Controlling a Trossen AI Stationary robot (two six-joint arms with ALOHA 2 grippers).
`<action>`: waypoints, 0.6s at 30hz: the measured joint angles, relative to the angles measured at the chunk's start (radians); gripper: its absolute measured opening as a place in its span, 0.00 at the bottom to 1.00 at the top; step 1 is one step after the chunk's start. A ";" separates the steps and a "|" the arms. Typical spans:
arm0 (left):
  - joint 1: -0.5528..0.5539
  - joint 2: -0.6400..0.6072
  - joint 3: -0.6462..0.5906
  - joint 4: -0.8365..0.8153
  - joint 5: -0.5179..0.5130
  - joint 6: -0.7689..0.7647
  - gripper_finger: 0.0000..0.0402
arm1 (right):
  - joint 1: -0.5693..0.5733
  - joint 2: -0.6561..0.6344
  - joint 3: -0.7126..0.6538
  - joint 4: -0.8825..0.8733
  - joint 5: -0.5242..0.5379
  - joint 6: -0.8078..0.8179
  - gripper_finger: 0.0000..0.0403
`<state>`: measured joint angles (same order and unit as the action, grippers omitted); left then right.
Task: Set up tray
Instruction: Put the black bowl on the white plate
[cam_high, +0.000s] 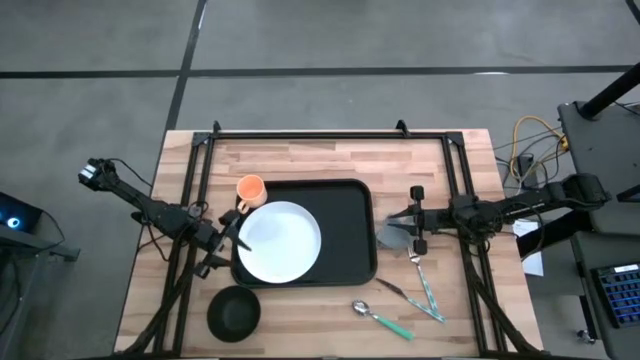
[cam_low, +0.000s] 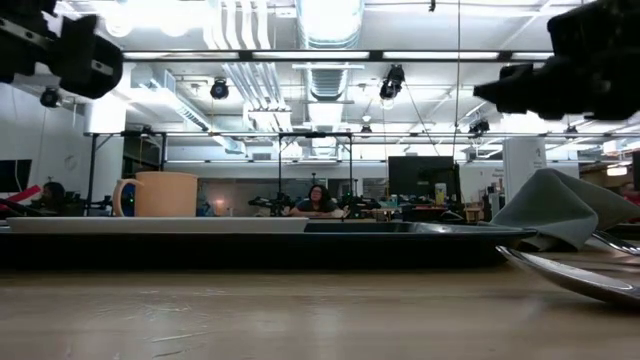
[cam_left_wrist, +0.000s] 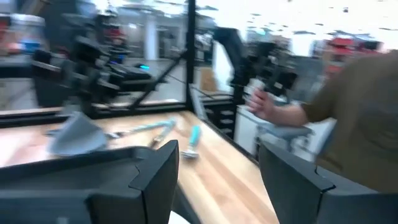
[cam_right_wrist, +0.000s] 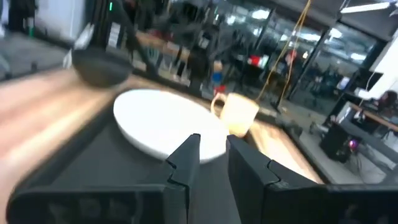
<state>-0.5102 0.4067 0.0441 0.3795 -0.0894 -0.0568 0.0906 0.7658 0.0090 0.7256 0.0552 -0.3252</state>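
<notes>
The black tray (cam_high: 350, 215) (cam_low: 250, 245) (cam_right_wrist: 93, 168) lies flat mid-table. The white plate (cam_high: 280, 242) (cam_right_wrist: 161, 118) rests on its left half. An orange mug (cam_high: 250, 190) (cam_low: 165, 195) (cam_right_wrist: 239, 112) stands upright at its far left corner; on the tray or just off it, I cannot tell. My left gripper (cam_high: 232, 232) (cam_left_wrist: 214, 168) hovers open by the tray's left edge. My right gripper (cam_high: 400, 222) (cam_right_wrist: 213, 146) hovers off the tray's right edge, above the grey napkin (cam_high: 392, 237) (cam_low: 560, 210), with a narrow gap between its fingers. In the low view both grippers are well above the table.
A small black bowl (cam_high: 234, 312) (cam_right_wrist: 99, 65) sits on the table near the tray's near left corner. A spoon (cam_high: 380, 315) (cam_low: 570, 275), a fork (cam_high: 425, 285) and a knife (cam_high: 400, 292) lie right of the tray toward the near edge. A person (cam_left_wrist: 348, 118) stands beyond the table's near edge.
</notes>
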 joint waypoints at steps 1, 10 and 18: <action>0.000 0.004 0.000 0.009 -0.030 0.000 0.50 | 0.000 0.000 0.000 -0.010 0.000 -0.008 0.17; 0.000 0.101 0.000 0.175 -0.093 -0.004 0.50 | 0.000 0.000 0.000 -0.136 0.060 -0.103 0.17; 0.000 0.279 0.024 0.421 -0.095 -0.004 0.50 | 0.000 0.000 0.000 -0.185 0.085 -0.164 0.17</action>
<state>-0.5098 0.6852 0.0684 0.8007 -0.1844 -0.0612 0.0906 0.7658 0.0090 0.5411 0.1402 -0.4888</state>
